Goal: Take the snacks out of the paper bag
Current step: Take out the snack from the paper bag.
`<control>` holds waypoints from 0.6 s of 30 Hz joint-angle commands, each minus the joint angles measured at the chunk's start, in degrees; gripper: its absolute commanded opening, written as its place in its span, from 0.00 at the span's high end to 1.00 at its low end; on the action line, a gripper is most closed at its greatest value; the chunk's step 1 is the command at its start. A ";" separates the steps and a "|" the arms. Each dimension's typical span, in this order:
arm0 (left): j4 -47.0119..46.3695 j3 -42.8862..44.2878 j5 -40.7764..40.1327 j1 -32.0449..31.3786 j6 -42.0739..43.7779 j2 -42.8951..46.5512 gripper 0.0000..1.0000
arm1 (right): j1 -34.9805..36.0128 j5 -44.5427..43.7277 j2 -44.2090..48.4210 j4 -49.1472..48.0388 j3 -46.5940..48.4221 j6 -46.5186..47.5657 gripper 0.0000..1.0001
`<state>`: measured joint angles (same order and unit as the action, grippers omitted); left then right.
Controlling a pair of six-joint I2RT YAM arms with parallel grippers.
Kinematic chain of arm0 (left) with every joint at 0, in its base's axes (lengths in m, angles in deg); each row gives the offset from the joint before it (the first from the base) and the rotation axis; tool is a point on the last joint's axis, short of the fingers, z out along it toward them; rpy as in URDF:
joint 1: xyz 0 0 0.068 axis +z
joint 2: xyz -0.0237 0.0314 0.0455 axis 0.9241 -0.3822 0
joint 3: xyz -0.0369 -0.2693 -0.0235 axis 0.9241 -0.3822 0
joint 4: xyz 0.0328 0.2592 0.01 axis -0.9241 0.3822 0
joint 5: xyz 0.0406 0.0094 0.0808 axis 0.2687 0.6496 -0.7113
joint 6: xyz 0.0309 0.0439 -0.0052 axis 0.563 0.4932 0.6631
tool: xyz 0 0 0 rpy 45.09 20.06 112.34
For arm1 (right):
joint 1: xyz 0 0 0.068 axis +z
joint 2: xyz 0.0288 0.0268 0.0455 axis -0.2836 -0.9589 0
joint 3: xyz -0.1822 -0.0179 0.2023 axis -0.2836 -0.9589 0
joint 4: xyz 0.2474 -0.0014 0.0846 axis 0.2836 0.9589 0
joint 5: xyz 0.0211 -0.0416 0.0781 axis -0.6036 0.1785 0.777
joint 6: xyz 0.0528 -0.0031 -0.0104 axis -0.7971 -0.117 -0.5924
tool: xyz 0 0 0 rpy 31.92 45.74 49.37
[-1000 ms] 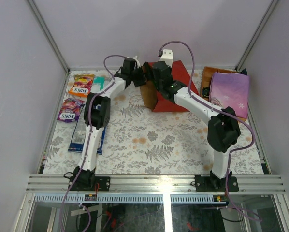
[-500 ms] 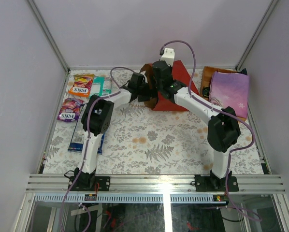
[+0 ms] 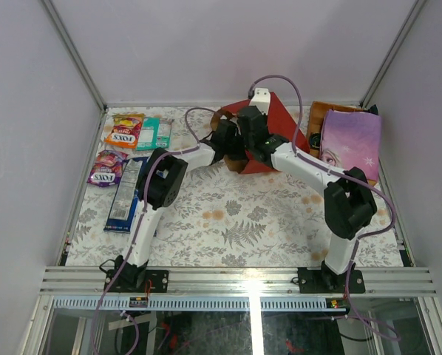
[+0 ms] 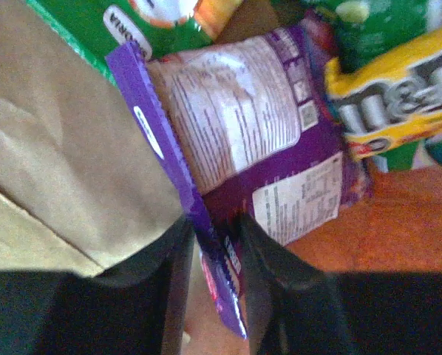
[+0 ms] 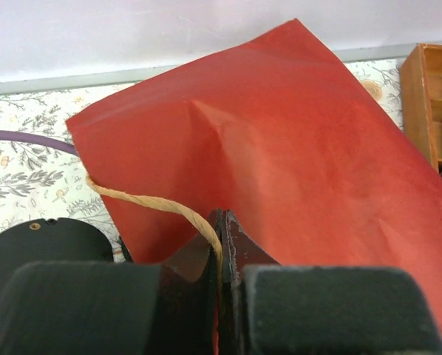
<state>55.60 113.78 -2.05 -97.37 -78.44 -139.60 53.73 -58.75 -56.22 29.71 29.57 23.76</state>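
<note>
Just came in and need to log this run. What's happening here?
The robot is emptying a paper bag. The right gripper is shut on the bag's twine handle, while the left gripper is inside, jaws either side of a purple packet; a firm grip isn't clear. Several packets lie on the table, at left.

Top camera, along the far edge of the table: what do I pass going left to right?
orange FOX'S packet → teal pack → paper bag → lilac snowflake bag
</note>
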 commanded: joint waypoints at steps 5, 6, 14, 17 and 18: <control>-8.73 -14.87 -1.73 0.94 0.66 11.95 1.00 | -0.66 -3.96 7.33 -6.37 -5.65 0.22 1.00; -10.44 -17.77 -1.56 1.50 0.12 14.72 1.00 | -0.83 -4.22 7.21 -6.36 -5.48 0.33 1.00; -11.00 -31.32 -1.79 8.03 -2.61 34.60 1.00 | -1.60 -5.53 7.00 -8.26 -6.58 0.65 1.00; -9.09 -35.01 -4.69 9.42 -2.52 41.45 1.00 | -1.96 -6.01 7.03 -7.43 -5.64 0.41 1.00; -8.36 -36.16 -5.70 10.05 -2.45 44.00 1.00 | -2.00 -5.83 7.56 -7.71 -5.79 0.36 1.00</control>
<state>49.50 80.55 -4.30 -88.65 -80.39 -103.82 52.66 -61.03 -51.30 25.08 23.34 24.00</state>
